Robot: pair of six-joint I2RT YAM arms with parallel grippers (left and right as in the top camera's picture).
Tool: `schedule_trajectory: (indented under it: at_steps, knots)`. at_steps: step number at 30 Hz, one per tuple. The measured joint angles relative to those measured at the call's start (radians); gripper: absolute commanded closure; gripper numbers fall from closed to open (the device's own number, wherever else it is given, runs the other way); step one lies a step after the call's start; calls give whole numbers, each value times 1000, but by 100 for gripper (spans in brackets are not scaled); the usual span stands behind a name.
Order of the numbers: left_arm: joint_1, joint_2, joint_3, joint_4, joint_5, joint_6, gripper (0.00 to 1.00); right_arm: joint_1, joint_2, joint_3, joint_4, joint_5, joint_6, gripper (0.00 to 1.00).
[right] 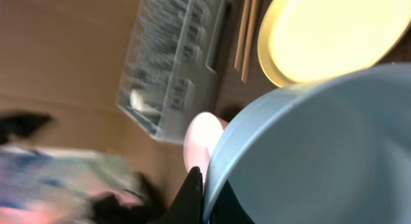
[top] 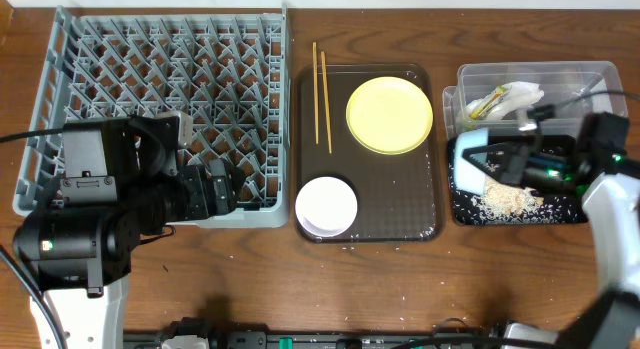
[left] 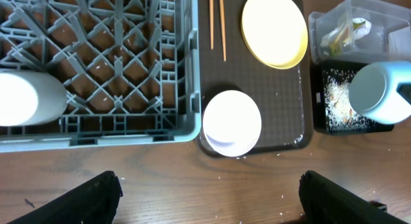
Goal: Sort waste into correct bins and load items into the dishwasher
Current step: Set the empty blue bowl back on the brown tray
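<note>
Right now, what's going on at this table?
The right gripper holds a light blue bowl tipped over the black tray, where rice scraps lie. The left gripper hangs open and empty near the dish rack, which has a white cup in it. The yellow plate, white bowl and chopsticks sit on the brown tray; a napkin is in the clear tub.

Yellow plate [top: 389, 114], light blue bowl [left: 379, 89], grey lattice rack [top: 250, 89], black tray [top: 566, 207]
</note>
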Motion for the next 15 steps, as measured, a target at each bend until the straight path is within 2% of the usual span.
schedule_trajectory:
  at_steps: [4,7,10,15]
  knots:
    - [0,0,0,44,1,0,10,262,-167,15,20,277,54,99]
    - [0,0,0,56,1,0,10,489,-212,22,40,491,109,99]
    - [0,0,0,58,1,0,10,732,-180,22,68,740,199,99]
    - [-2,0,0,59,1,0,11,980,-26,22,74,1095,360,99]
